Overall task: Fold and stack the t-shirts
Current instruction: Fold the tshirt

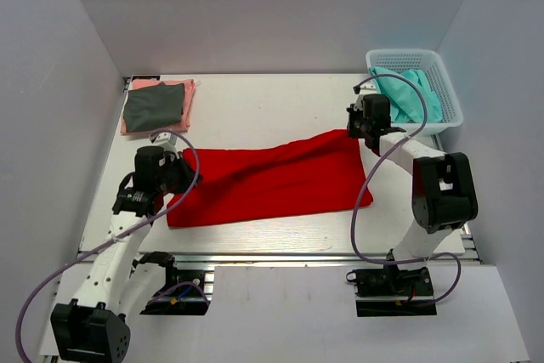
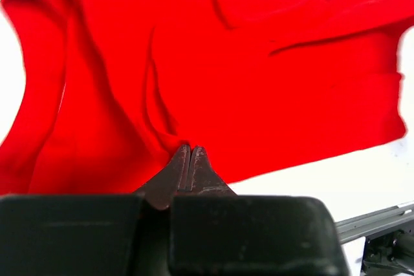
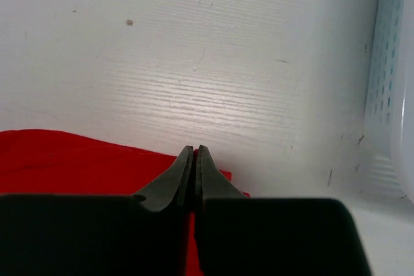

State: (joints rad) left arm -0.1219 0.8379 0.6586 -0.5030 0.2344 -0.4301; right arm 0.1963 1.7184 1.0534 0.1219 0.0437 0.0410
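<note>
step: folding red t-shirt (image 1: 272, 180), lying across mid-tabletop (image 1: 255, 104) | left gripper (image 2: 191, 150) jaws pinching its left end | right gripper (image 3: 194, 150) jaws pinching its far-right corner | tip: should be lifting both ends together, fabric taut, edges aligned

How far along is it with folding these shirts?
Done: a grey shirt lies folded on a pink shirt at the far left corner. In hand: the red shirt lies partly folded mid-table, the left fingers and right fingers each pinching an edge. Left: finishing that fold, stacking it, and probably the teal clothes in the basket.
</note>
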